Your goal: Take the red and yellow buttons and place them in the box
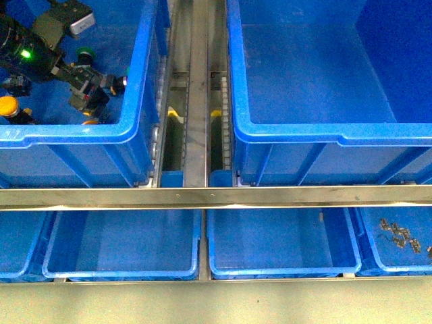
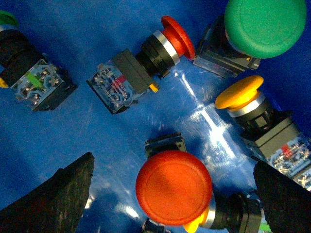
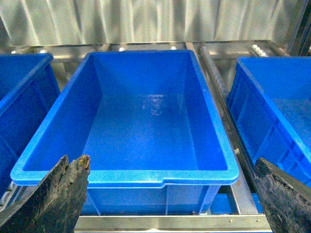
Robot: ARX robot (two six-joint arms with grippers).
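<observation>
In the left wrist view my left gripper [image 2: 172, 204] is open, its jaws on either side of an upright red button [image 2: 173, 187]; a yellow cap [image 2: 197, 224] peeks out under it. Another red button [image 2: 172, 39] lies on its side, and a yellow button [image 2: 240, 92] lies by one finger. In the front view the left gripper [image 1: 90, 101] is low inside the left crate [image 1: 74, 131], near a yellow button [image 1: 8, 106]. The box [image 1: 304, 131] stands empty on the right. My right gripper [image 3: 167, 204] is open and empty, in front of the box's rim [image 3: 126, 177].
Green-capped buttons [image 2: 265, 24] lie among the others in the left crate. A steel rail [image 1: 216, 196] crosses the front. Roller tracks [image 1: 196, 101] run between the crates. Shallow blue trays sit below; one holds small metal parts [image 1: 401, 236].
</observation>
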